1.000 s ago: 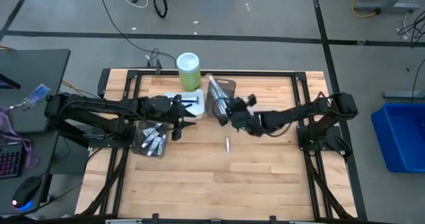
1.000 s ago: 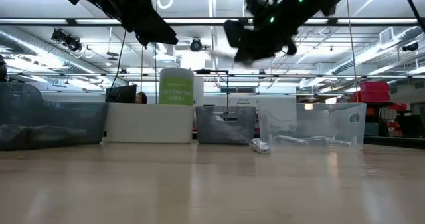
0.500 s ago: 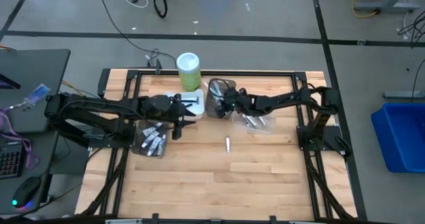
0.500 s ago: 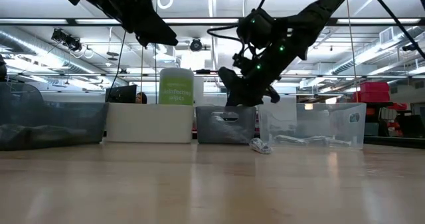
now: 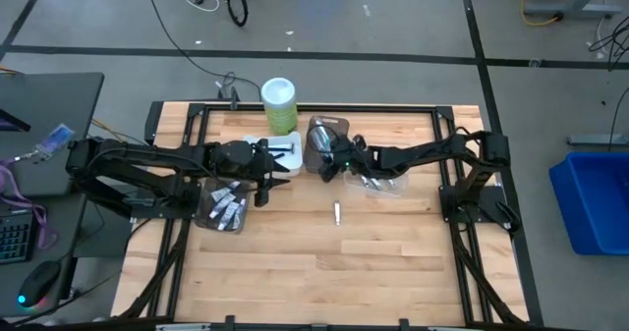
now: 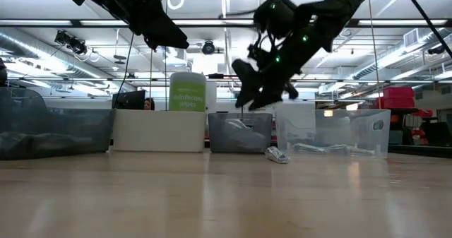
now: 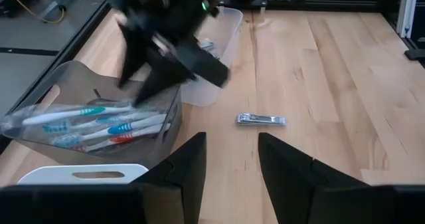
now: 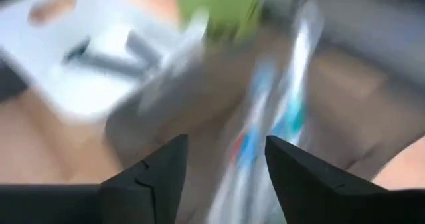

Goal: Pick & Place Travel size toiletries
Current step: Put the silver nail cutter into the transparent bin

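Observation:
My right gripper (image 5: 328, 165) hangs open and empty just above the grey tray (image 5: 325, 135), which holds white-blue toothbrushes (image 7: 106, 124). In the right wrist view the right gripper (image 8: 226, 144) looks down on those toothbrushes (image 8: 272, 124), blurred. My left gripper (image 7: 231, 139) waits open and empty high over the table's left, beside the white tray (image 5: 275, 150) with dark razors. Small white tubes (image 5: 226, 210) lie in a clear tray at the left. A small silvery item (image 7: 261, 119) lies flat on the bare wood.
A tall green canister (image 5: 279, 103) stands at the far edge behind the trays. Right of the grey tray, another clear tray (image 5: 379, 182) holds slim items. The wood toward the near edge (image 5: 324, 272) is bare. A black frame runs round the table.
My right gripper has come down from higher up to the grey tray. It dipped down to the tray's rim and has since risen a little. The silvery item on the wood has stayed put.

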You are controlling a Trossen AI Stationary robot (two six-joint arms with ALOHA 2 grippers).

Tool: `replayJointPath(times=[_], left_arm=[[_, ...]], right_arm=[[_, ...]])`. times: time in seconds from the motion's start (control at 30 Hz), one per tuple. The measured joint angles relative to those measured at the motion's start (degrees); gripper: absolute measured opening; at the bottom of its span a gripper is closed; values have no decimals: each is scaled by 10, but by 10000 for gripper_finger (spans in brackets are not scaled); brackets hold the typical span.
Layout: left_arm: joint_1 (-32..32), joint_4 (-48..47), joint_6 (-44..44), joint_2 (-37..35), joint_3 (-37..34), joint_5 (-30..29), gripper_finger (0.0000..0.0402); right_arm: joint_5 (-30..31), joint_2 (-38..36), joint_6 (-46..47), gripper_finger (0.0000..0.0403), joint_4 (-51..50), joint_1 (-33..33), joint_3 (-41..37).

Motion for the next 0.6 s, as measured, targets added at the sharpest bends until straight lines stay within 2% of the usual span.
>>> replayJointPath(times=[0.1,0.17,0.27,0.4,0.5,0.6], left_arm=[[0,0,0,0,0,0,146],[0,1,0,0,0,0,146],[0,1,0,0,0,0,146],[0,2,0,0,0,0,146],[0,2,0,0,0,0,146],[0,2,-3,0,0,0,146]], right_arm=[[78,-14,-91,208,59,-1,0],[77,-15,-133,204,93,-14,0],[34,-15,-123,196,92,-37,0],[-56,-16,-90,185,26,-50,0],[-127,-31,-82,178,16,-22,0],[-129,-51,-72,171,2,25,0]])
